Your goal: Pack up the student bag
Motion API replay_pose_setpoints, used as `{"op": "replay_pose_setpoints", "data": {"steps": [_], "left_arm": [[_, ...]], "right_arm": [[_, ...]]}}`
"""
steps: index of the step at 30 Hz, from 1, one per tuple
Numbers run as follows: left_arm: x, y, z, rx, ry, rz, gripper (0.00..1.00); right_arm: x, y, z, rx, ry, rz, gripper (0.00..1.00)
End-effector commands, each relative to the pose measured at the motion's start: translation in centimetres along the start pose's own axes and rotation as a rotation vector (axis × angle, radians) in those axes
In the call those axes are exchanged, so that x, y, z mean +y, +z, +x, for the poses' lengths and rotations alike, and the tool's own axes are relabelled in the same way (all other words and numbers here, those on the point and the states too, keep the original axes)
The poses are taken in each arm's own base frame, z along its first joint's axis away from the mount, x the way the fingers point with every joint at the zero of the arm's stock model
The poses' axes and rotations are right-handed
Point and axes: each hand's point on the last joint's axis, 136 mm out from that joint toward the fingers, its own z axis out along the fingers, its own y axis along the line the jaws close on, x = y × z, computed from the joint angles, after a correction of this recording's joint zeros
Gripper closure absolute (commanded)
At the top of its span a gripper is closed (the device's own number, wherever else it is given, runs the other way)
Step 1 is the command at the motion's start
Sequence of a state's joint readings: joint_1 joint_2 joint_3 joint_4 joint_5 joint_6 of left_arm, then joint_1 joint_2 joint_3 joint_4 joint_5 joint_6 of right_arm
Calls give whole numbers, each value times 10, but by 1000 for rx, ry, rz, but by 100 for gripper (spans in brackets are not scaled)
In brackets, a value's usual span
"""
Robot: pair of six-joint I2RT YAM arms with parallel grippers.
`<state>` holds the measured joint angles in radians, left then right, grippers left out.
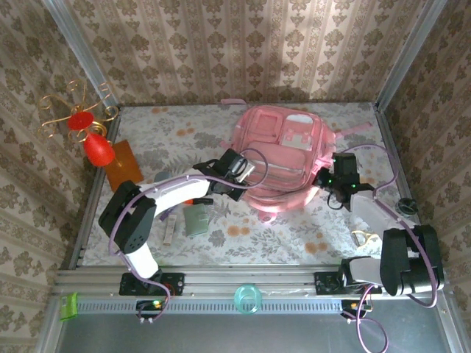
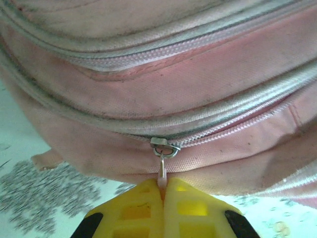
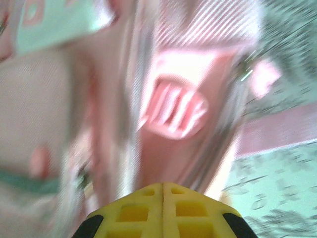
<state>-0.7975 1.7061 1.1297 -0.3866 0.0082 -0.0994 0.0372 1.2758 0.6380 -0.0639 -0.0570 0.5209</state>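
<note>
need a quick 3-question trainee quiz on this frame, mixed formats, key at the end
1. True or false: the left gripper is shut on the thin pink zipper pull of the large soft pink fabric backpack.
2. The backpack lies on: A) bare wood B) the floral-print tablecloth C) a metal tray.
3. Fill in: the right gripper is ___ (open/shut).
Key: 1 true; 2 B; 3 shut.

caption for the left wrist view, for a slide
Left pincer shut on the zipper pull of the pink student bag.
</note>
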Motion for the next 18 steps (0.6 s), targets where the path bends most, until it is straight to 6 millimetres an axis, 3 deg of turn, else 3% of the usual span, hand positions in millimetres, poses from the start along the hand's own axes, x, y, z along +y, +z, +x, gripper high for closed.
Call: {"op": "replay_pose_setpoints", "data": {"steps": [1, 4, 8, 10, 18], "left_arm": [[32, -9, 32, 111, 28, -134, 100], [40, -12, 39, 133, 32, -164, 100], [10, -16, 24, 50, -19, 3, 100], [-8, -19, 11, 4, -42, 88, 100], [-40, -25, -12, -45, -14, 181, 100]], "right_arm": [[-17, -8, -25, -72, -21, 103, 100], [-13, -7, -36, -80, -21, 101, 100], [29, -5, -27, -18, -5, -91, 98], [52, -12, -10, 47, -9, -189, 77], [69, -21, 52, 171, -23, -261, 36]]}}
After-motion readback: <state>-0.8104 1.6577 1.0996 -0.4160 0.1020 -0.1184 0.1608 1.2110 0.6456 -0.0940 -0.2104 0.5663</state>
